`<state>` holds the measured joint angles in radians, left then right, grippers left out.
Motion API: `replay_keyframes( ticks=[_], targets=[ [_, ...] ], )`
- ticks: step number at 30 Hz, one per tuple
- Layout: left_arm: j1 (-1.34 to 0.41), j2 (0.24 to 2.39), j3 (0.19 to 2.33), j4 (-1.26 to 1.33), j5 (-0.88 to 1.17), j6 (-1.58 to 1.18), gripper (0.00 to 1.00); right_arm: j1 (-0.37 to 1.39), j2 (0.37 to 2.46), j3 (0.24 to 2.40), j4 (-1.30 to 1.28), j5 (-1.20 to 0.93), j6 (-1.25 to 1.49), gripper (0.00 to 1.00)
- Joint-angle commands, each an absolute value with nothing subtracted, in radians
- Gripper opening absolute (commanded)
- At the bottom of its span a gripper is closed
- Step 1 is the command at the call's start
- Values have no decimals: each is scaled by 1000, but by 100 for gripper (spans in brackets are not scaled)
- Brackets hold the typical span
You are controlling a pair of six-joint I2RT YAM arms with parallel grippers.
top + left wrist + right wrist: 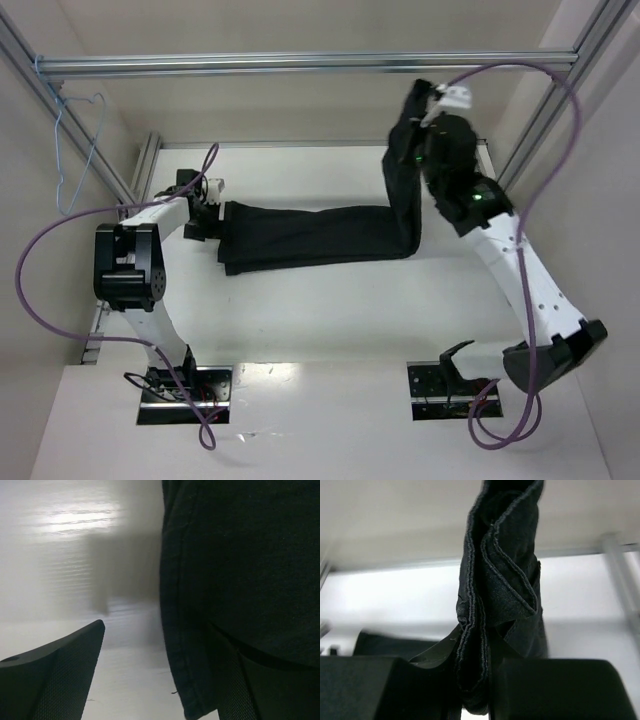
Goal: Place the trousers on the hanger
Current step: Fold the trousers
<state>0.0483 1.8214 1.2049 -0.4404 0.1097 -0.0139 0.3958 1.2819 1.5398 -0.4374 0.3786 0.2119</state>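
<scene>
Right claw (473, 682) clenched on raised end of trousers (320, 235); left claw (157, 627) released beside flat end.

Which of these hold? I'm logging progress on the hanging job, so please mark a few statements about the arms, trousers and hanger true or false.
1. The right gripper is shut on the trousers, holding one end up off the table. True.
2. The hanger lies on the table beside the trousers. False: it hangs at the far left, off the table and apart from them.
3. The left gripper is open at the trousers' other end, which lies on the table. True.
4. The trousers are draped over the hanger. False: they do not touch it. Most of their length lies flat on the table.
</scene>
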Motion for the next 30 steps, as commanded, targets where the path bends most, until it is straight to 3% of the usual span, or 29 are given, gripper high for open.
replay_keyframes(
  ticks=[1, 4, 6, 17, 21, 30],
  targets=[
    [45, 1865, 1264, -406, 182, -60, 87, 572, 1380, 1551, -295, 508, 242, 0],
    [25, 1865, 1264, -407, 164, -60, 87, 696, 1490, 1581, -284, 538, 275, 0],
    [25, 1877, 1253, -394, 115, -48, 80, 744, 1549, 1633, -268, 557, 290, 0],
    [25, 1994, 1255, -373, 137, -37, 21, 913, 1905, 1985, -264, 598, 290, 0],
    [25, 2003, 1275, -373, 147, -37, 9, 922, 1965, 2061, -255, 557, 272, 0],
    [25, 2022, 1293, -373, 156, -37, 9, 953, 2176, 2115, -265, 403, 261, 0]
  ],
)
